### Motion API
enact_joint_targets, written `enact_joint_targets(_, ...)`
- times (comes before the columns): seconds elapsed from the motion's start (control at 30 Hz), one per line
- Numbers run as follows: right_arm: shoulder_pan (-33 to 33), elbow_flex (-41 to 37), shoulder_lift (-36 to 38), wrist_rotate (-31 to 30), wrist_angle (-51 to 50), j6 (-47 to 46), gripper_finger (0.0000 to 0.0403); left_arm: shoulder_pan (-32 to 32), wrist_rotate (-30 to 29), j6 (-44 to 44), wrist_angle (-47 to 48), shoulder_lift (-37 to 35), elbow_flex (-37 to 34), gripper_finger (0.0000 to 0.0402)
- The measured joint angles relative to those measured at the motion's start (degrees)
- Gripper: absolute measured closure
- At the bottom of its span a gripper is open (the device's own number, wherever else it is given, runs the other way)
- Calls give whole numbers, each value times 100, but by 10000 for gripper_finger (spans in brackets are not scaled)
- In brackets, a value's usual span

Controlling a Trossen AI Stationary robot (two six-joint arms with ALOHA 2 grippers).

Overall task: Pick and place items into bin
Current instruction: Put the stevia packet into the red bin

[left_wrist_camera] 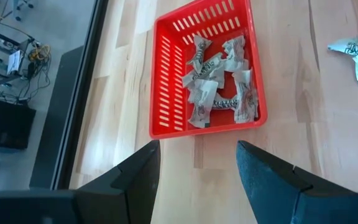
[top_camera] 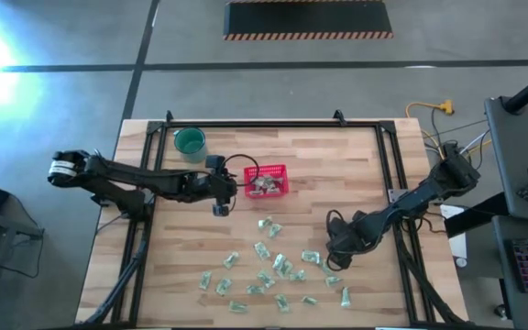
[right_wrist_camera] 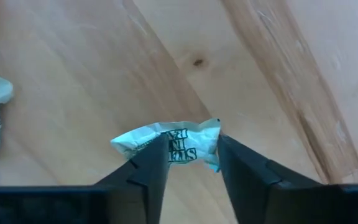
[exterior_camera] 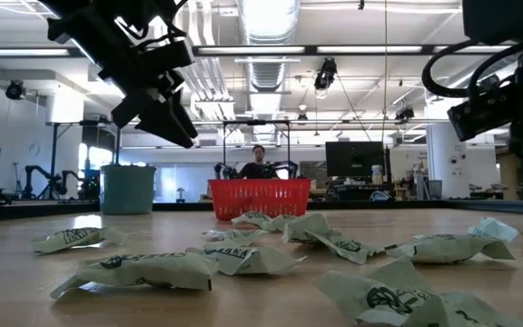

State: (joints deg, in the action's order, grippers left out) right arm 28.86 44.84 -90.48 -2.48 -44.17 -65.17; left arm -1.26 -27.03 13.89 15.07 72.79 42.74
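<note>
High view: red basket [top_camera: 269, 181] sits upper centre of the frame, long axis left-right, several packets inside. Left gripper [top_camera: 220, 209] hangs at its left, fingers parted, empty. Right gripper [top_camera: 335, 258], lower right, fingers closing on one packet [right_wrist_camera: 169, 141] lying crosswise on the table [top_camera: 356, 165].

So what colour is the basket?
Red, with slotted sides: the basket shows best in the left wrist view.

Packets [exterior_camera: 134, 270] scattered on table [exterior_camera: 25, 282]; red basket [exterior_camera: 259, 198] behind.
</note>
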Motion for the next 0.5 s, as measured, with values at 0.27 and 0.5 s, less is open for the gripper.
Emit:
enact_joint_targets(0.27,0,145,0,-65,1,578,385,0,0,-10,0,0,-2,207)
enact_joint_targets(0.5,-11,533,0,-884,-34,1663,388,-56,0,-411,162,1,-4,207)
